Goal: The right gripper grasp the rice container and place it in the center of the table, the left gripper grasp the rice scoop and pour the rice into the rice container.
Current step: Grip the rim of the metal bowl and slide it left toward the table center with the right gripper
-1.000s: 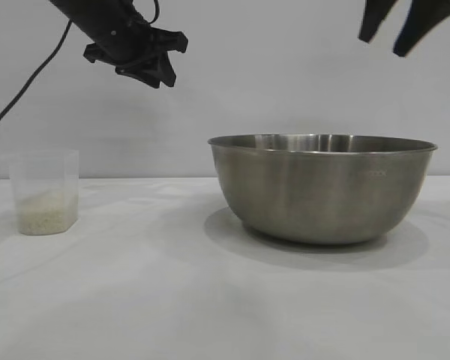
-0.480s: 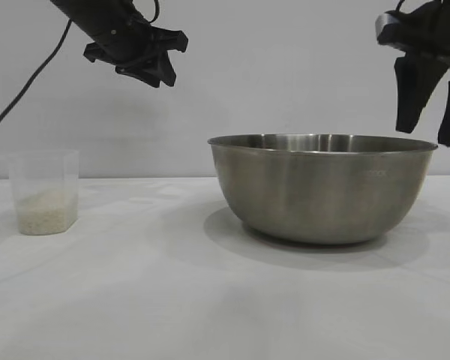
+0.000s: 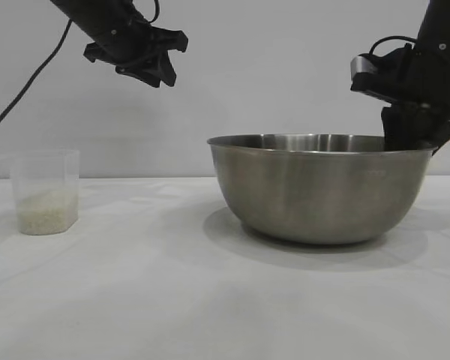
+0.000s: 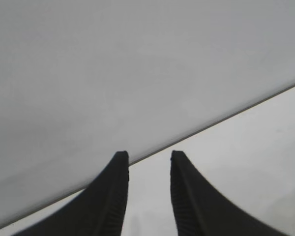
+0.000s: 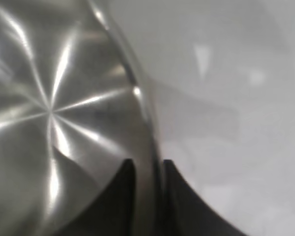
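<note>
The rice container, a big steel bowl, stands on the table right of centre. My right gripper is down at its right rim, one finger inside the bowl and one outside. In the right wrist view the gripper pinches the rim of the empty bowl. The rice scoop, a frosted cup, stands at the far left with rice in its bottom. My left gripper hangs high above the table between scoop and bowl, slightly open and empty, as the left wrist view shows.
The white cloth runs between the scoop and the bowl and in front of both. A plain grey wall stands behind the table. A black cable hangs down from the left arm at the far left.
My right gripper has come down from the top right corner onto the bowl's right rim and its fingers have narrowed around it. The left arm, scoop and bowl have not moved.
</note>
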You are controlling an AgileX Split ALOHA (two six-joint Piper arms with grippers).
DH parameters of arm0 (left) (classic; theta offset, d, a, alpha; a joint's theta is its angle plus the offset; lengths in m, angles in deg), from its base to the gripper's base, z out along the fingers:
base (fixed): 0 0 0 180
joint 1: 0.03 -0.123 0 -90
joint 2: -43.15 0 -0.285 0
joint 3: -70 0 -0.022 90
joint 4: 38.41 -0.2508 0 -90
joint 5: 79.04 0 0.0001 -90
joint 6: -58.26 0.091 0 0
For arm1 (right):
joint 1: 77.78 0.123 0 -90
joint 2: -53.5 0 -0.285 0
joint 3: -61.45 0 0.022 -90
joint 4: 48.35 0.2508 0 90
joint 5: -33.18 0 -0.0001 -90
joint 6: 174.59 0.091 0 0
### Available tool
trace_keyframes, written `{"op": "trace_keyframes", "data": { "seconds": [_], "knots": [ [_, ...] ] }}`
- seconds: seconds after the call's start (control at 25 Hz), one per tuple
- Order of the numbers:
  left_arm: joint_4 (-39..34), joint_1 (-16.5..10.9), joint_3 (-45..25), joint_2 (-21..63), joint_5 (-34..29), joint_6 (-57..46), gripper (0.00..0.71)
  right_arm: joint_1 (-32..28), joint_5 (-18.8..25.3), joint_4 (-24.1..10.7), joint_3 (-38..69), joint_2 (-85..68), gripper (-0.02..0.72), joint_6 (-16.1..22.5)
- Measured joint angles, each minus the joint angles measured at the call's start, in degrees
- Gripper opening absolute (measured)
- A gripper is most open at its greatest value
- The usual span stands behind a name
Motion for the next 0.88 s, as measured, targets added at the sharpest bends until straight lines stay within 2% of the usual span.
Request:
{"op": "trace_keyframes", "data": {
  "seconds": [0.2,0.6,0.84,0.88],
  "knots": [
    [0.0,0.0,0.0,0.0,-0.12,0.0,0.192,2.46,-1.53,1.72,0.0,0.0,0.0,0.0],
    [0.0,0.0,0.0,0.0,-0.92,0.0,0.192,2.69,-5.2,6.07,0.0,0.12,0.0,0.0],
    [0.0,0.0,0.0,0.0,-1.16,0.0,0.192,2.69,-5.28,6.25,0.0,0.12,0.0,0.0],
    [0.0,0.0,0.0,0.0,-1.16,0.0,0.192,2.69,-5.28,6.43,0.0,0.12,0.048,0.0]
  ]
}}
